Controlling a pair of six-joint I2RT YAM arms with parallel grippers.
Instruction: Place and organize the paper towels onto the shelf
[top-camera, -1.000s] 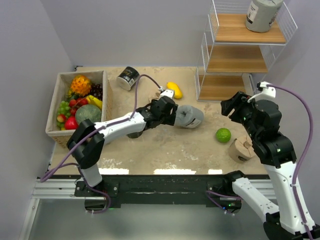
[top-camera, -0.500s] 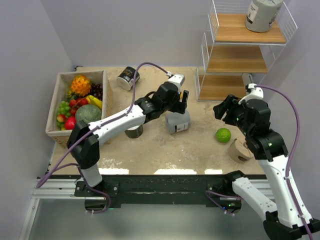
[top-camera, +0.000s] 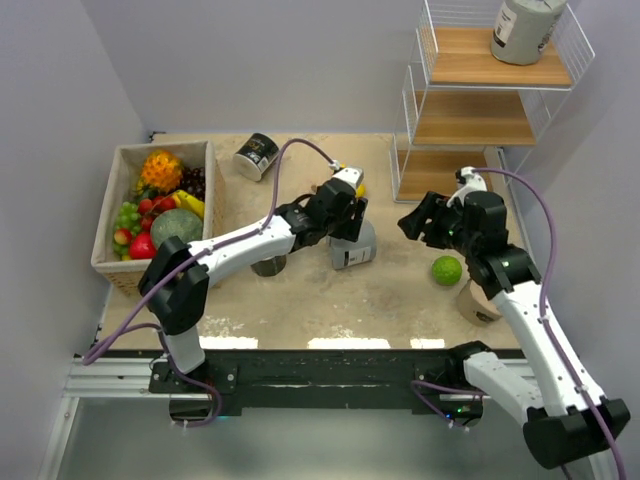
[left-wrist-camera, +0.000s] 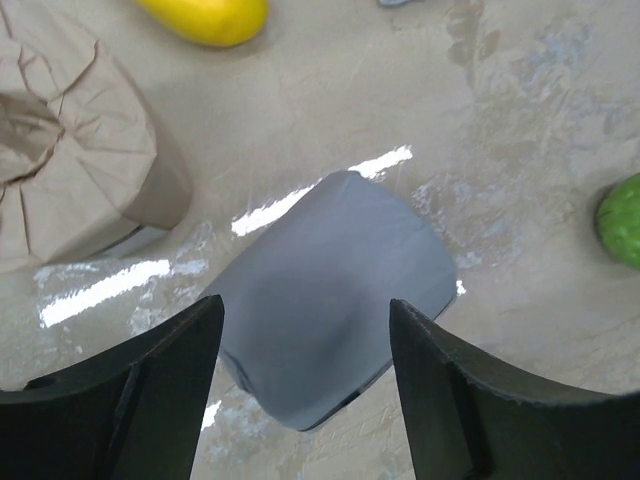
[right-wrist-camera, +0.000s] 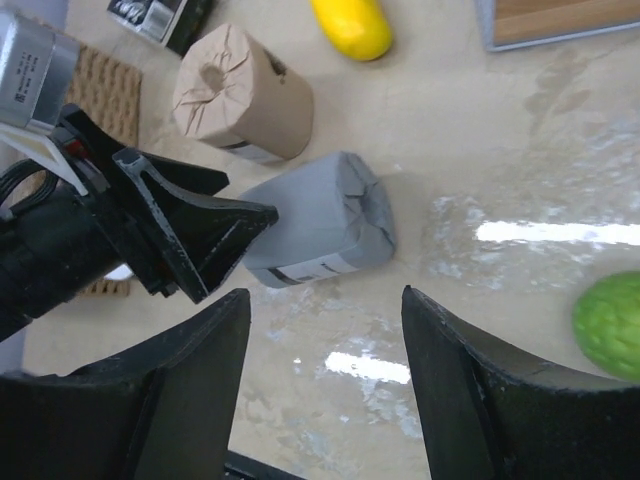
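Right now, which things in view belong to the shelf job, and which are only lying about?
Job: grey roll on table, grey roll on top board, tan roll, black roll, shelf.
Lying about: yellow fruit, green fruit, fruit box.

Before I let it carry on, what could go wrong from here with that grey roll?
The grey roll lies on its side, so the open left gripper above it could nudge it and set it rolling. The tan roll sits close by and might get bumped. The right gripper, also open, is near; the two could collide.
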